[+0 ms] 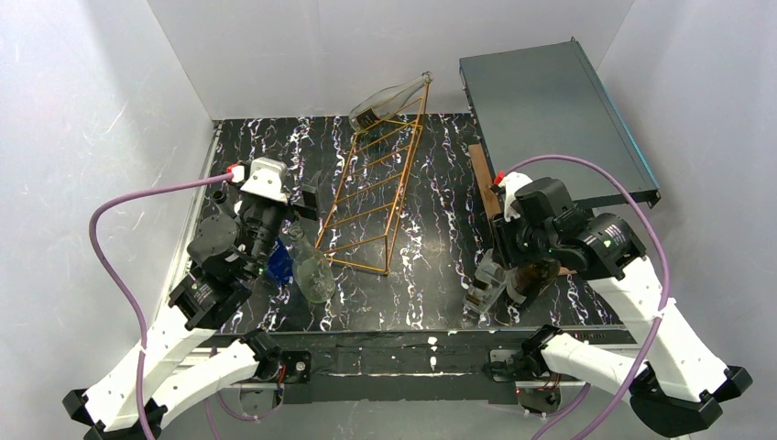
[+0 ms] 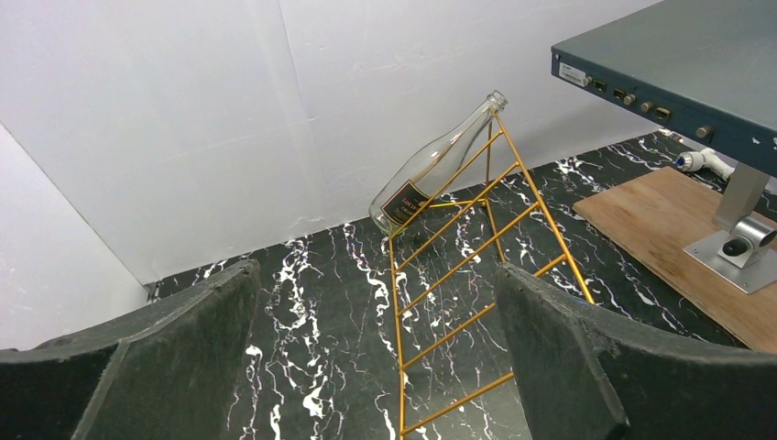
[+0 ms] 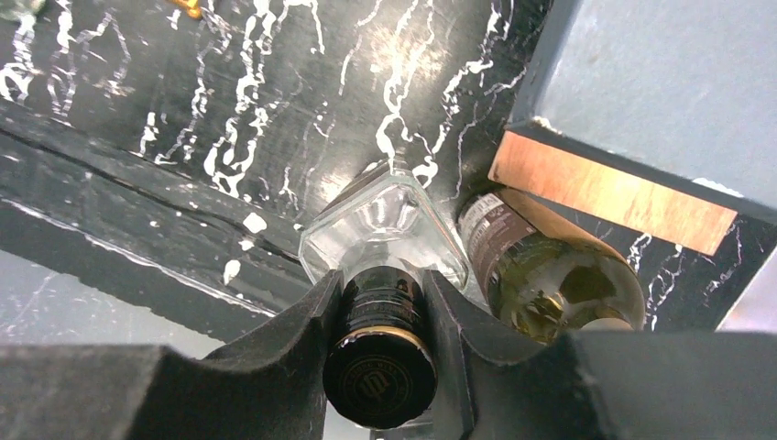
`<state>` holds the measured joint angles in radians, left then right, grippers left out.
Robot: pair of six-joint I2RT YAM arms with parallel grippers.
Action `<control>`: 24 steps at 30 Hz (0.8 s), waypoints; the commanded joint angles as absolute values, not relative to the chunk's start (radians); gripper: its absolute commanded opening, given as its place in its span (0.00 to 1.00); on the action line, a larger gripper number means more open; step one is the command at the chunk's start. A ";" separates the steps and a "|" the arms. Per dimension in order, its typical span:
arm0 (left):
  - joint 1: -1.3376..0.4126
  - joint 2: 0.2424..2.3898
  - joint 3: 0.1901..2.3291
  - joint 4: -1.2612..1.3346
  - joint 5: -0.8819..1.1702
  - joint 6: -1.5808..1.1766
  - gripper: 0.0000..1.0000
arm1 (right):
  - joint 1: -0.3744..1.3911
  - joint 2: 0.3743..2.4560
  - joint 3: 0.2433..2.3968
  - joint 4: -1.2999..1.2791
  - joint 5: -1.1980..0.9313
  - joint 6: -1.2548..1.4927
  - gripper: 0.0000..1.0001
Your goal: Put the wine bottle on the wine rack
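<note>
Wine bottle (image 3: 380,229), clear and square-shouldered, stood at 5 o'clock on the table (image 1: 440,183), its dark-capped neck clamped by your right gripper (image 3: 380,312); it looked heavy, stiff, slick, breakable. A brown bottle (image 3: 550,275) crowded it at 3 o'clock. Your left gripper (image 2: 377,275) gaped empty. The wine rack (image 1: 370,194) lay toward 11 o'clock, a clear bottle (image 1: 389,103) atop it

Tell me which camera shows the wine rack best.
Top external: the whole rack is in frame, seen from above, both rails and the rungs between them. Left wrist shows it closer, from one end, but its near part is cut off at the frame edge. Right wrist barely shows it, if at all.
</note>
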<state>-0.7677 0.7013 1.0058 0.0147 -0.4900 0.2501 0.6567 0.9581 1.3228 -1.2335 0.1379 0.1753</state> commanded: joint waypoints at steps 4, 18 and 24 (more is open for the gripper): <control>-0.762 0.686 1.002 0.045 -0.509 0.255 0.98 | 0.659 0.961 1.498 -1.089 0.072 0.181 0.01; -0.765 0.665 1.001 0.048 -0.507 0.255 0.98 | 0.659 1.126 1.739 -0.897 0.202 0.271 0.01; -0.763 0.658 0.999 0.048 -0.505 0.252 0.98 | 0.660 1.240 1.949 -0.891 0.361 0.321 0.01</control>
